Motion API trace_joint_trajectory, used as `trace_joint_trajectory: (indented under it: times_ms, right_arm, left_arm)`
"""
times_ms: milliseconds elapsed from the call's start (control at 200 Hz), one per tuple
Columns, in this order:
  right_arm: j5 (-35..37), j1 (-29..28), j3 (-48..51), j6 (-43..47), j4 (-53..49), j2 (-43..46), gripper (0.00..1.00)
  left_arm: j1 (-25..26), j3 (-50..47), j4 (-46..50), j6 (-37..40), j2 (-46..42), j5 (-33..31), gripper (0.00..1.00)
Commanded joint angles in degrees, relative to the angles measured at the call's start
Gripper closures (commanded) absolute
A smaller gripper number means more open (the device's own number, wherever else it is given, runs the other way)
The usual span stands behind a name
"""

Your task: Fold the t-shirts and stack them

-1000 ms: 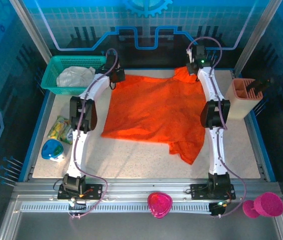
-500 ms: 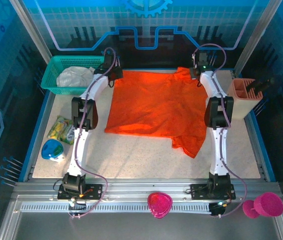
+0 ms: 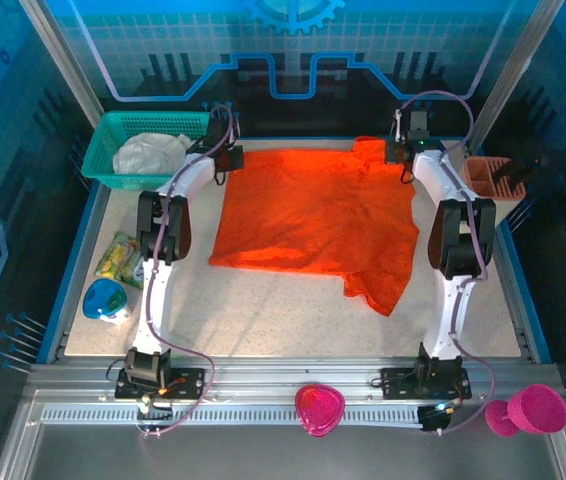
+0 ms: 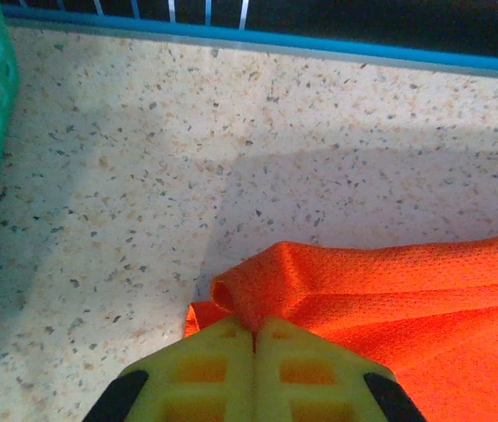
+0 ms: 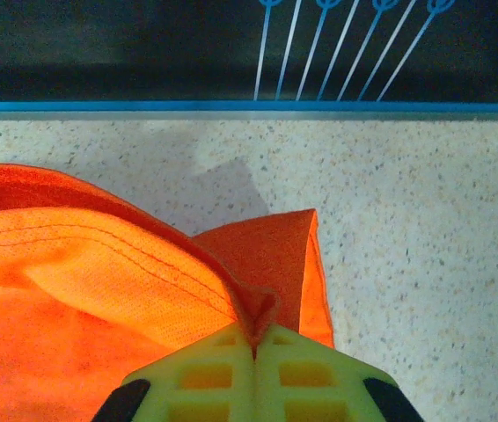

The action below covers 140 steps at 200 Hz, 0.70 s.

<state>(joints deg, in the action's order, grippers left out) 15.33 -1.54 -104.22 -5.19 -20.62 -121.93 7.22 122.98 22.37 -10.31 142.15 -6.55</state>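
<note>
The print on the yellow-green packet (image 3: 121, 258) at the left edge of the surface (image 3: 263, 315) is too small for me to read. My left hand (image 4: 255, 330) is clamped on the far left corner of the orange t-shirt (image 3: 313, 215), its yellow fingers pressed together with a fold of mesh cloth bunched at their tips. My right hand (image 5: 255, 338) grips the far right corner in the same way (a stitched hem runs just beside it). The shirt lies spread over the far middle of the surface. Its far edge runs between the two hands, close to the blue back rim (image 3: 293, 143), and a loose flap trails toward me at its near right. A wide band of speckled stone-look surface lies between the shirt's near hem and the arm bases, with narrower strips down both sides. The white t-shirt (image 3: 148, 152) sits crumpled in the teal basket (image 3: 113, 125) at the far left corner, just beside my left arm. A tan holder (image 3: 491, 190) stands at the right edge, close to my right arm. A blue and green container (image 3: 103, 298) sits near the packet. Blue translucent panels in metal framing enclose the cell, and two pink objects (image 3: 319, 408) rest along the near rail.
</note>
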Motion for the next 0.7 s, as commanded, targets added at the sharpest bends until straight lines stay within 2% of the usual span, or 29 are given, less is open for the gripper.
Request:
trace_joint_trajectory:
  times_ms: [0, 350, 696]
  right_arm:
    - [-1.53, -0.08, 4.85, -2.11, 2.81, 4.51, 1.0]
    - [-2.32, -1.08, 19.38, -3.31, 5.64, 13.12, 1.0]
    - [-2.71, -2.73, 26.85, -5.33, 6.06, 14.16, 1.0]
  left_arm:
    - [-0.8, -2.54, -2.1, 1.59, -5.17, 0.0, 1.0]
    - [-0.9, -7.77, -1.81, 2.8, -7.14, -0.13, 1.0]
    - [-0.9, -6.92, 2.69, 0.8, -6.87, -0.64, 1.0]
